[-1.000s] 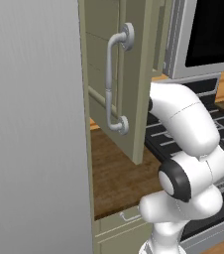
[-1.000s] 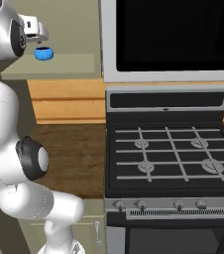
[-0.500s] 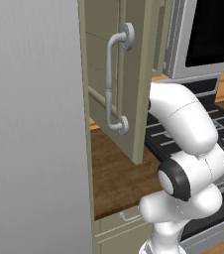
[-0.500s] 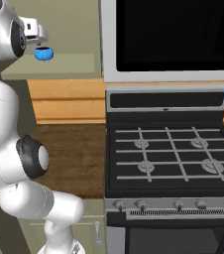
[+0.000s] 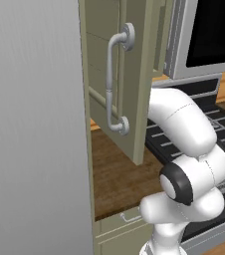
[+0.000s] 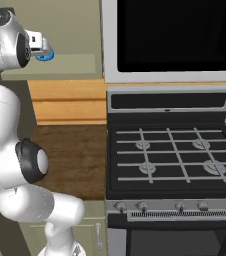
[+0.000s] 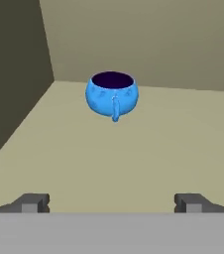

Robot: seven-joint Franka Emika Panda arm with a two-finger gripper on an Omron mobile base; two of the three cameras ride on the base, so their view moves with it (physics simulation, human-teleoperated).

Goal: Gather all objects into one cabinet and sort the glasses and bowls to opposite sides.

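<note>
Only the arm shifted since earlier, glossy round blue mug (image 7: 112, 94) on matte shelf (image 7: 148, 154), claw (image 7: 111, 202) released

A black stove (image 6: 167, 160) is sitting right of the wooden counter (image 6: 72, 155), with a dark microwave (image 6: 177, 35) hanging above it.

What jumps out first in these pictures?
A bright blue mug with a dark inside sits upright and alone on the pale shelf of the cabinet, with the open pincer pointing at it, well short. Outside, the olive door with its curved grey bar handle stands open beside the black stove.
</note>
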